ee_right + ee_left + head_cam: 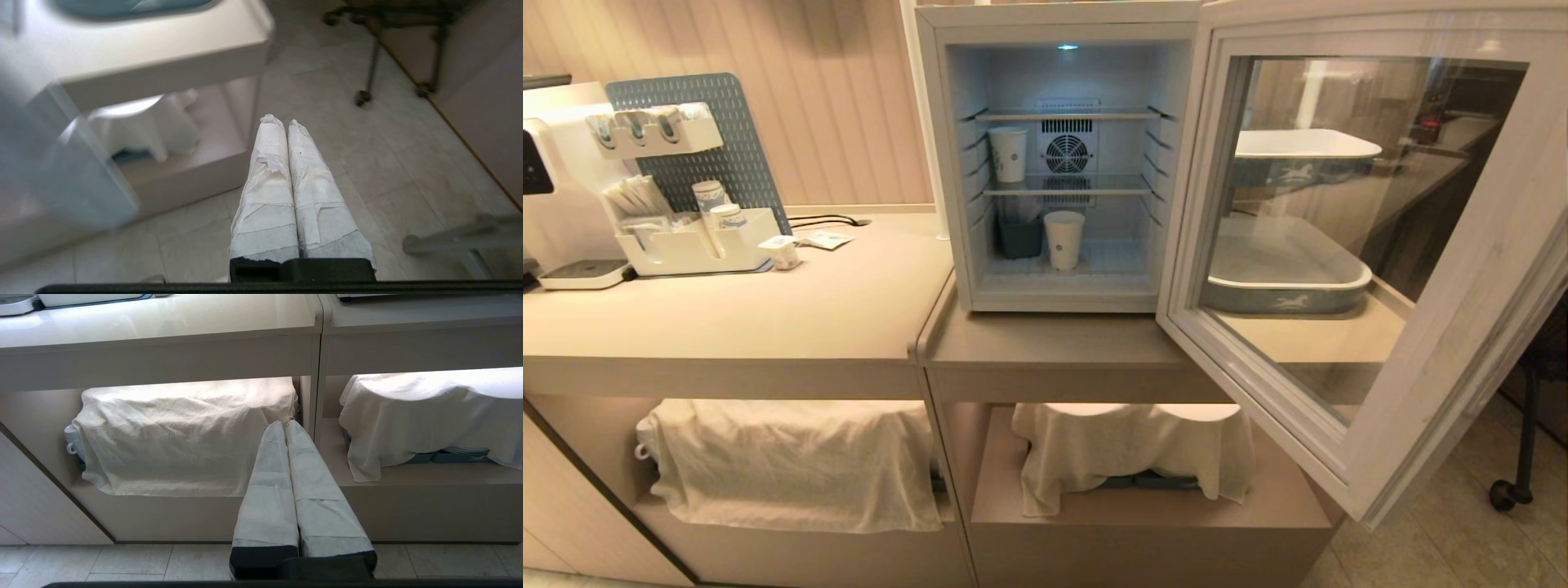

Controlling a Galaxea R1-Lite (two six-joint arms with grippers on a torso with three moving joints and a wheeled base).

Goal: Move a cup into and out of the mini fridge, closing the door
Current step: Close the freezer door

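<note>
The right gripper (286, 122) has its two tape-wrapped fingers pressed together on nothing, hanging over bare tiled floor (367, 171) to the right of the counter's end, with the counter's corner (261, 28) and the swung-out door's lower edge (81, 175) close on its left and a castor-footed chair base (363, 96) farther off; the tiles between them are open. The left gripper (286, 424) is likewise closed and empty, low in front of the counter, pointing at the divider between two open shelves where white cloths (184, 437) are draped over stored dishes. Neither arm appears in the head view. Well above and beyond both grippers, the mini fridge (1058, 163) stands on the lower right section of the counter (1054, 343), its door (1356, 269) swung wide to the right and reaching out past the counter's near edge. Two white paper cups are inside: the cup (1064, 239) stands upright on the fridge floor just right of a small dark bin (1019, 237), and another cup (1009, 153) stands at the left of the middle wire shelf. On the higher left counter are a white organiser (690, 245) and a water dispenser (556, 188), before a ribbed beige wall
</note>
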